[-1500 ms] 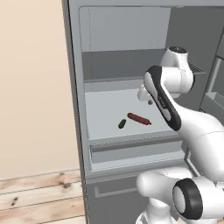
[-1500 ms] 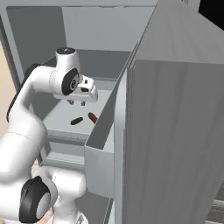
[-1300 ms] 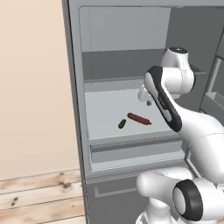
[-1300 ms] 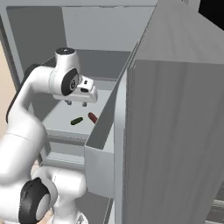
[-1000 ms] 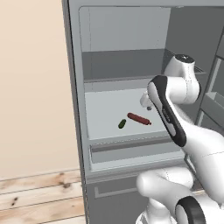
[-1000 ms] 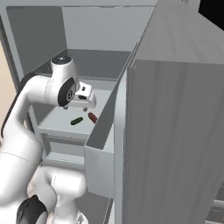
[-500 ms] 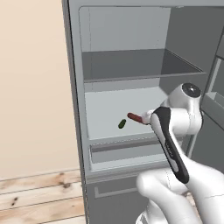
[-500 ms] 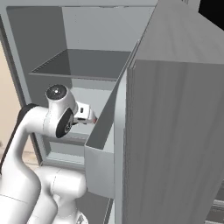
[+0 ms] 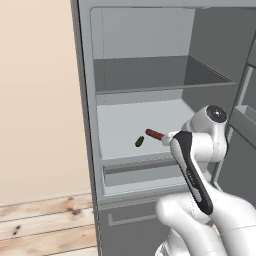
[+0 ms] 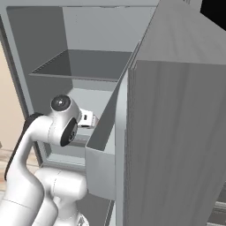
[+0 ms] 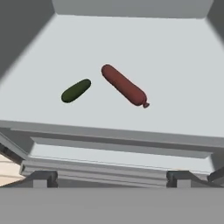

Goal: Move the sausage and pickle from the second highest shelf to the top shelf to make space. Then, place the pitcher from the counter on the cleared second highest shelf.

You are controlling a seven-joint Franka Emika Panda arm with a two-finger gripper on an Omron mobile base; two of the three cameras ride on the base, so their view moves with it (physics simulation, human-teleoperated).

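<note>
The sausage lies slantwise on the pale second highest shelf, with the pickle a short way to its left. From the left base, the sausage and pickle sit near the front of that shelf, under the darker top shelf. My gripper is open with nothing between its tips. It hangs just outside the shelf's front edge, pointing in at both items and touching neither. The pitcher and the counter are out of view.
A pale drawer sits right under the shelf's front lip. The open fridge door stands close on the right, its bins jutting inward. The fridge's left wall bounds the other side. My arm fills the space before the shelf.
My arm has dropped from above the shelf's right part to just in front of its front edge, near the sausage. The gripper stayed open. The sausage and pickle have not moved.
</note>
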